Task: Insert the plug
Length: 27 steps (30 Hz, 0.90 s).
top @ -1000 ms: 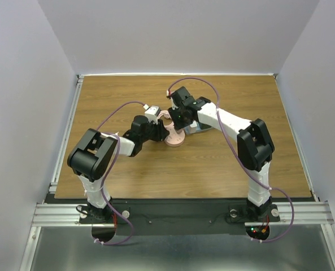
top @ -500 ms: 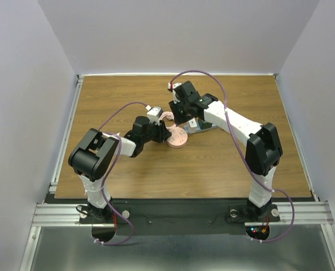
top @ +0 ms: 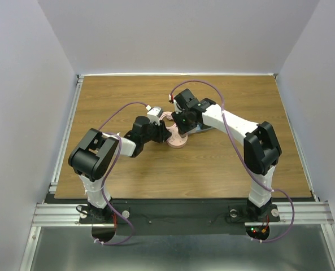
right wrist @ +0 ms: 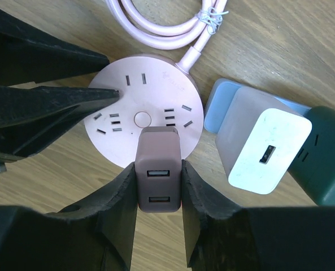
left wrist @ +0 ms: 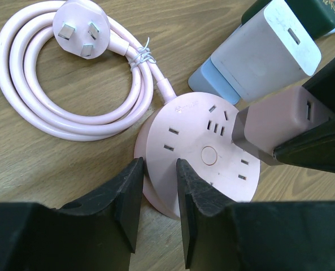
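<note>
- Top view: the round pink socket hub [top: 178, 140] lies mid-worktop [top: 127, 169].
- Left wrist: the left claw [left wrist: 160, 169] is clamped part-open on the hub's rim. Brace the hub against the insertion push.
- Right wrist: the right claw [right wrist: 158, 175] clamps the pink USB charger [right wrist: 157, 144] over the hub's edge. The prongs are hidden, so align them to a slot and press straight down.

1 pink pwr strip [right wrist: 156, 93], 1 pink USB adapter [right wrist: 159, 175], 1 white adapter [right wrist: 266, 149], 1 lt-blue block [right wrist: 217, 107], 1 dk-green box [right wrist: 325, 164].

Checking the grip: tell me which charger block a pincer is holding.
The dusty-pink two-port charger, clamped in the right pincer; the white block, blue block and dark green block lie unheld.
</note>
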Tool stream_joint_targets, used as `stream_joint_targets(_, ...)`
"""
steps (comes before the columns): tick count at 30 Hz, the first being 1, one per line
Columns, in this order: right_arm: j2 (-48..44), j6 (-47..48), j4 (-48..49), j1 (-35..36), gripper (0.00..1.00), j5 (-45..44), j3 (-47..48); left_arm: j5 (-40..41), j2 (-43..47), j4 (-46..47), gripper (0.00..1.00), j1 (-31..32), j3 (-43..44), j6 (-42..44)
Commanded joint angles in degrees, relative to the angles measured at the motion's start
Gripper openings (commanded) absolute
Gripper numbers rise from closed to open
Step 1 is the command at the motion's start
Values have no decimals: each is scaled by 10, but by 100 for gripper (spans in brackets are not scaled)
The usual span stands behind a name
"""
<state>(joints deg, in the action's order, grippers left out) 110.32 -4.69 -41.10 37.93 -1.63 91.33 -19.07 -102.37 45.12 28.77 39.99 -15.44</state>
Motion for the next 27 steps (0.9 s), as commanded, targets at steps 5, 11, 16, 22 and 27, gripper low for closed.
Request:
stream_joint_targets(5, 12, 14, -3, -2, 0, -12, 14, -5, -8, -55, 38, 8, -1, 20)
stream_joint_targets(11, 24, 18, -3, -2, 0, -21, 25, -5, -7, -57, 38, 8, -2, 21)
stream_joint_targets(16, 32, 23, -3, -1, 0, -30, 45, -6, -9, -57, 38, 8, 0, 23)
stream_joint_targets(22, 41, 32, -3, -3, 0, -37, 60, -8, -11, -58, 38, 8, 1, 23)
stream_joint_targets(27, 46, 32, -3, -2, 0, -35, 56, -8, -10, -59, 38, 8, 1, 23)
